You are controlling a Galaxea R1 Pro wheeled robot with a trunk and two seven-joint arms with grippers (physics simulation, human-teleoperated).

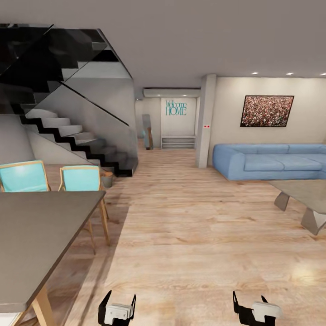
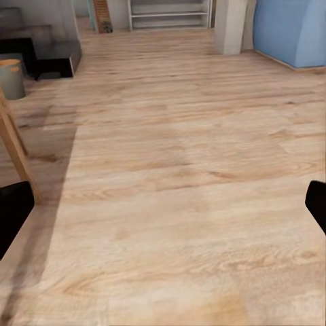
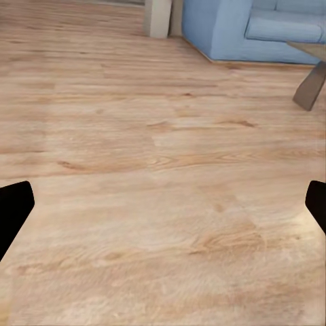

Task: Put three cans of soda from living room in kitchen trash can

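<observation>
Head view, both hands (image 1: 117, 302) (image 1: 250, 304) spread, sofa (image 1: 271, 160) far ahead

Only readable text: teal wall lettering (image 1: 175, 107) on the far hallway wall, upper centre of the head view, just below the white wall unit. Two lines: script "Welcome" over block capitals "HOME". The top line is small and soft, so "Welcome" is my best reading. No labels, brands or numbers legible in either wrist view.

The living room's light blue sofa (image 1: 271, 160) stands on the warm wood-plank floor (image 1: 190, 235).
</observation>
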